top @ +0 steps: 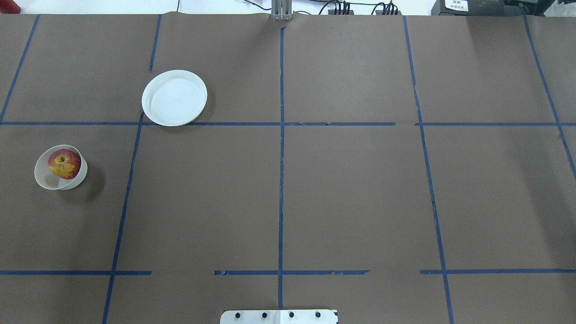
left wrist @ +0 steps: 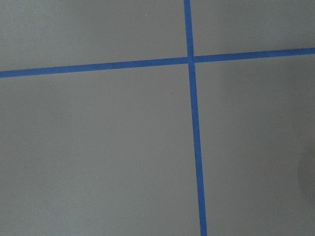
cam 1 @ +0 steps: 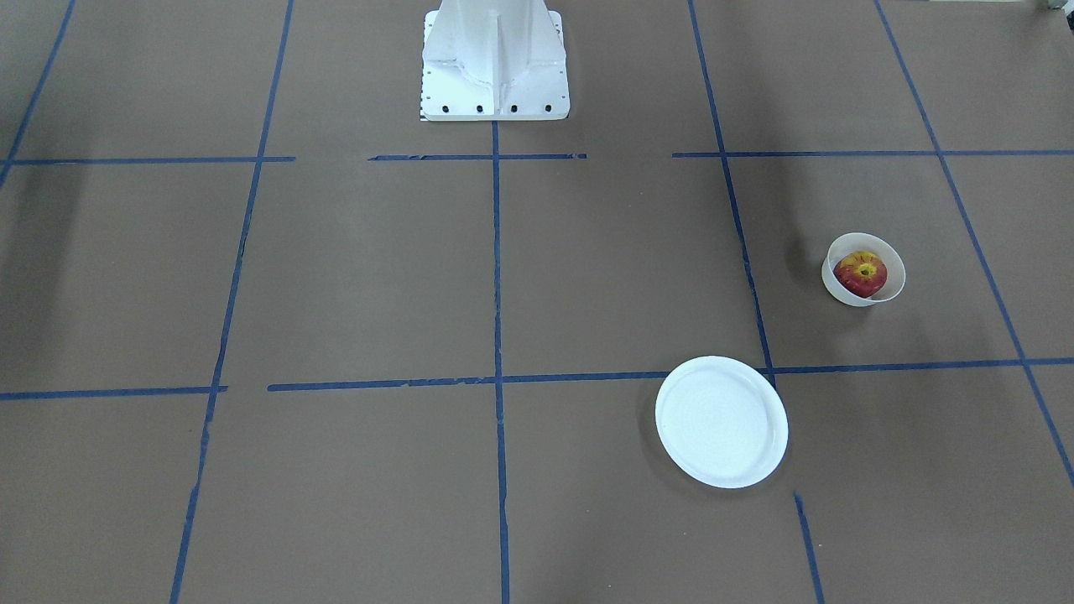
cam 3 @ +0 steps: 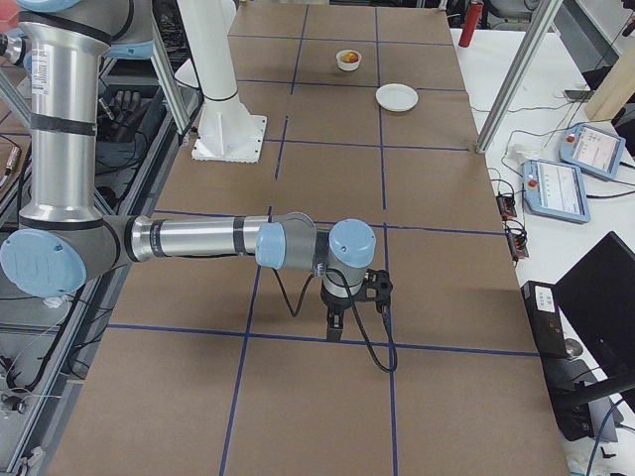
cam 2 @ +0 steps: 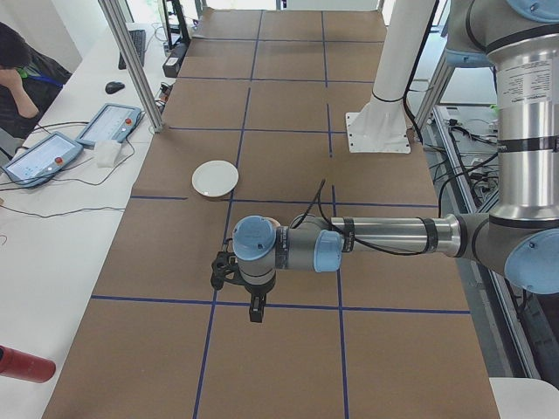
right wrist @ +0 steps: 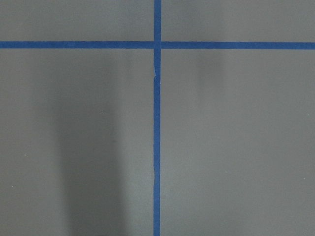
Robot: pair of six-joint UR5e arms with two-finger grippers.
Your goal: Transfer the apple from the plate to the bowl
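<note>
One apple (top: 64, 164) is seen from overhead inside one bowl (top: 43, 178), at eight o'clock from one plate (top: 174, 97). Whether the left claw (cam 2: 254, 307) or right claw (cam 3: 333, 327) is open cannot be told.

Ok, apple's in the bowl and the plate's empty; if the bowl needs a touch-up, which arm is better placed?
Left. The bowl holding the apple sits far out on the table's left half, and the left gripper hangs at that end. The right gripper hangs toward the opposite end.
</note>
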